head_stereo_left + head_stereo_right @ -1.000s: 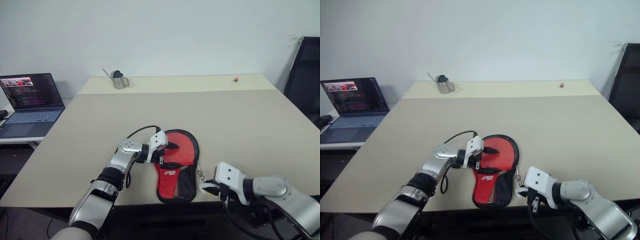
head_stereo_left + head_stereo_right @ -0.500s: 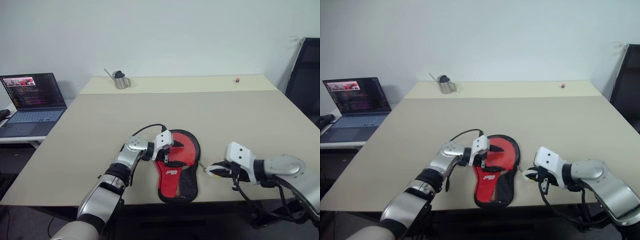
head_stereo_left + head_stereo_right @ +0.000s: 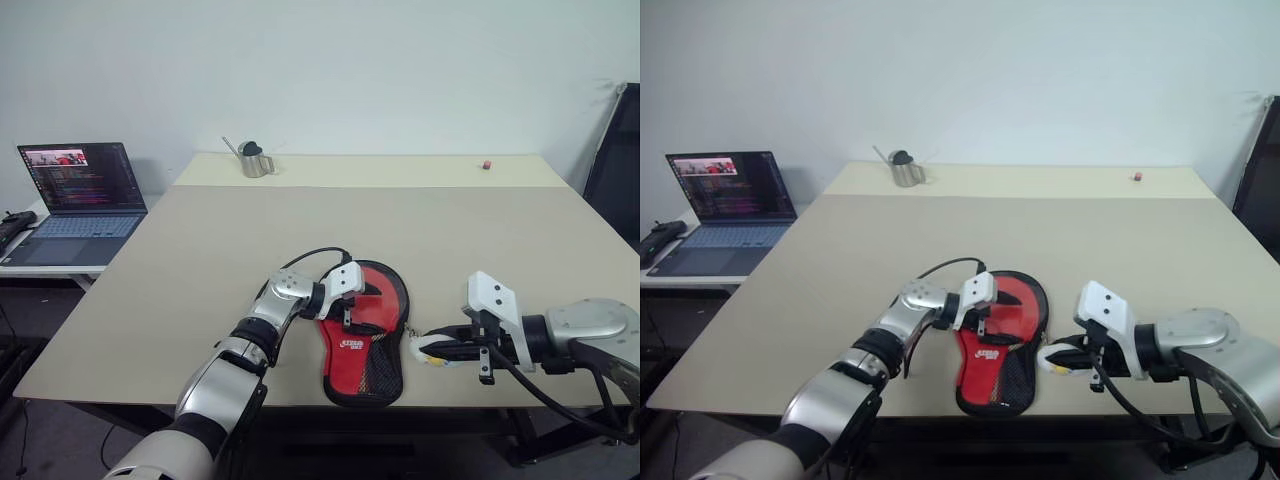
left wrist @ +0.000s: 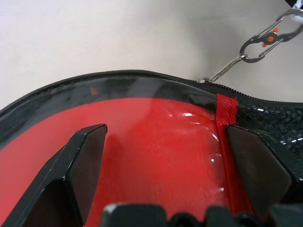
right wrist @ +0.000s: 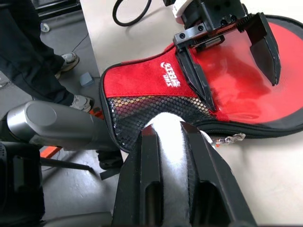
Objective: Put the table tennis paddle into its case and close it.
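Our left gripper point(image 3: 360, 300) spreads wide over the case point(image 3: 365, 335); our right gripper point(image 3: 428, 348) pinches, perhaps, its white zipper tab point(image 5: 166, 142).

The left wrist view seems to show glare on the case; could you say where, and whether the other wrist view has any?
Left wrist view: white glints on the case beside the red seam. Right wrist view: a pale sheen across its red panel under the left gripper.
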Robot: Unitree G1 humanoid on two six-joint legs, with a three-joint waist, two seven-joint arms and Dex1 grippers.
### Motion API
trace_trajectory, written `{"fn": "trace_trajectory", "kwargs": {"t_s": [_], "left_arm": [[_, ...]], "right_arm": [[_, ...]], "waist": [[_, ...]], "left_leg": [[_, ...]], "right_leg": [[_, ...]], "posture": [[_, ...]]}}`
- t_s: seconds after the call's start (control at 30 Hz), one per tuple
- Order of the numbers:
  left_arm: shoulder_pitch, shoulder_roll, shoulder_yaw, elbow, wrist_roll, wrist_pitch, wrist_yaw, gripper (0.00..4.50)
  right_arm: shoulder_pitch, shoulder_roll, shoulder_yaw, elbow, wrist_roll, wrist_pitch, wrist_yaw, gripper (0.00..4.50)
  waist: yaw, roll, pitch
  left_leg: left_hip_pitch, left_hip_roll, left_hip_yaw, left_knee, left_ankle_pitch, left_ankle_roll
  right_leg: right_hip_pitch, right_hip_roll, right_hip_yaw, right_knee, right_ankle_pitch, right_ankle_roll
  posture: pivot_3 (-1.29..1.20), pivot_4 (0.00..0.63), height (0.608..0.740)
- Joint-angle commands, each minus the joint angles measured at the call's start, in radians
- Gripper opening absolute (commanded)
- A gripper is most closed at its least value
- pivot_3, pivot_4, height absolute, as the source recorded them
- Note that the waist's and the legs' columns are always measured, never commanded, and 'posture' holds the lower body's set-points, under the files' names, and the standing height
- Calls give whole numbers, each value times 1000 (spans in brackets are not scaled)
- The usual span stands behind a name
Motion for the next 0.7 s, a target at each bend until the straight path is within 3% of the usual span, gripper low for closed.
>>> {"fn": "trace_trajectory", "kwargs": {"t_s": [0.03,0.7], "left_arm": [[29,7,-53,66,88,-9,11,4384],[20,-32,-38,88,86,6,39,4384]], "right_arm": [[16,-10,-57,-53,51,22,-23,187],[293,15,-205,-251,347,121,-194,186]], "waist": [[0,0,0],[15,0,-1]], "left_leg": [[0,0,0,0,0,0],[0,0,-3,0,-1,1]], "right_leg": [[0,0,0,0,0,0],[5,-1,-5,-4,-1,1]], "posture": [[0,150,740],[0,150,740]]}}
